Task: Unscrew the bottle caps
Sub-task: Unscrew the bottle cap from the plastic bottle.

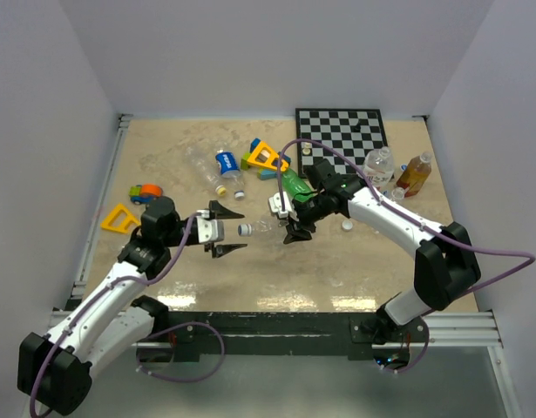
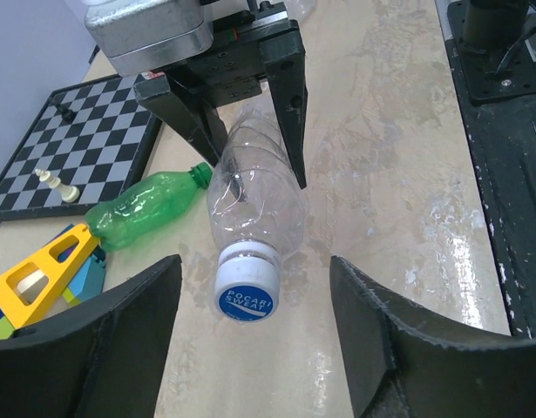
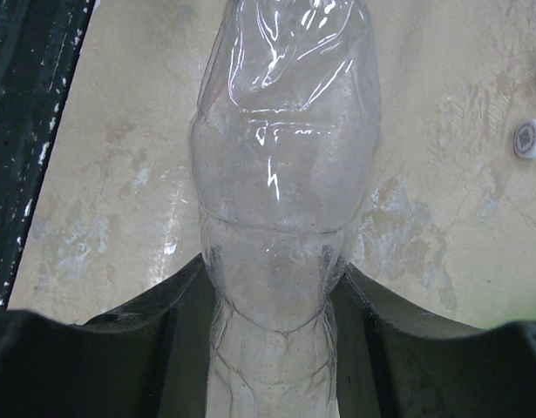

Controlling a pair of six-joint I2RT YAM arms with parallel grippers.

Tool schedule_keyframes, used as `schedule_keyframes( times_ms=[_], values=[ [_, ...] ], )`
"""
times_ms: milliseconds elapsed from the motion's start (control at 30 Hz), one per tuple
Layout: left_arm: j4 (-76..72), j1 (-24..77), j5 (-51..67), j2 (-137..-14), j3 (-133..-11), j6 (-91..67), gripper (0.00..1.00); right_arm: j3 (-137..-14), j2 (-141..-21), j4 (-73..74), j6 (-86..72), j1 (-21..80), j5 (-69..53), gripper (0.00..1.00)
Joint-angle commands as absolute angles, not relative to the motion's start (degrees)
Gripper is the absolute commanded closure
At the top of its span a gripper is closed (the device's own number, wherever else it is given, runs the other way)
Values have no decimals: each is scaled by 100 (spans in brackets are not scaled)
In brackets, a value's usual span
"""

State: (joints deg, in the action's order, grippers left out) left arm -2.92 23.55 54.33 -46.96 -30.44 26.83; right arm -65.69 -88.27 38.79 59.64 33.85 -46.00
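A clear plastic bottle (image 1: 266, 224) hangs tilted above the table, and my right gripper (image 1: 295, 225) is shut on its body (image 3: 285, 174). Both right fingers (image 2: 289, 104) press the bottle's sides. Its white cap with a blue top (image 2: 246, 294) points at my left gripper (image 1: 241, 231). The left gripper (image 2: 254, 270) is open, one finger on each side of the cap (image 1: 245, 230), with a gap on both sides. A green bottle (image 2: 145, 209) lies on the table behind the clear one. A loose white cap (image 3: 529, 138) rests on the table near the right arm (image 1: 347, 225).
A chessboard (image 1: 342, 131) with small pale pieces lies at the back right. Two upright bottles (image 1: 378, 165) (image 1: 416, 172) stand beside it. A blue-labelled bottle (image 1: 226, 165) and toy blocks (image 1: 266, 157) lie at the back centre. A yellow triangle (image 1: 119, 218) and a toy car (image 1: 145, 192) sit left.
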Motion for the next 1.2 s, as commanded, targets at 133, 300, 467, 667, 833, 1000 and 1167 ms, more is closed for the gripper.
schedule_keyframes(
  times_ms=[133,300,467,667,833,1000,1167],
  values=[
    [-615,2364,5713,-4974,-3322,2795,37,-6688,-8798,3955,6064,3410,-4711,92],
    [-536,2373,5660,-5010,-3313,2839,43,-6688,-8780,3955,6073,3410,-4720,92],
    [-483,2373,5616,-5054,-3340,2865,48,-6688,-8789,3964,6091,3410,-4720,92],
    [-404,2373,5581,-5071,-3349,2909,49,-6688,-8780,3973,6082,3410,-4720,92],
    [-352,2382,5537,-5106,-3357,2962,50,-6688,-8780,3964,6082,3410,-4729,92],
    [-325,2382,5511,-5133,-3366,2971,50,-6688,-8789,3973,6082,3410,-4729,92],
    [-290,2373,5502,-5150,-3392,2971,57,-6697,-8780,3981,6091,3410,-4729,92]
  ],
)
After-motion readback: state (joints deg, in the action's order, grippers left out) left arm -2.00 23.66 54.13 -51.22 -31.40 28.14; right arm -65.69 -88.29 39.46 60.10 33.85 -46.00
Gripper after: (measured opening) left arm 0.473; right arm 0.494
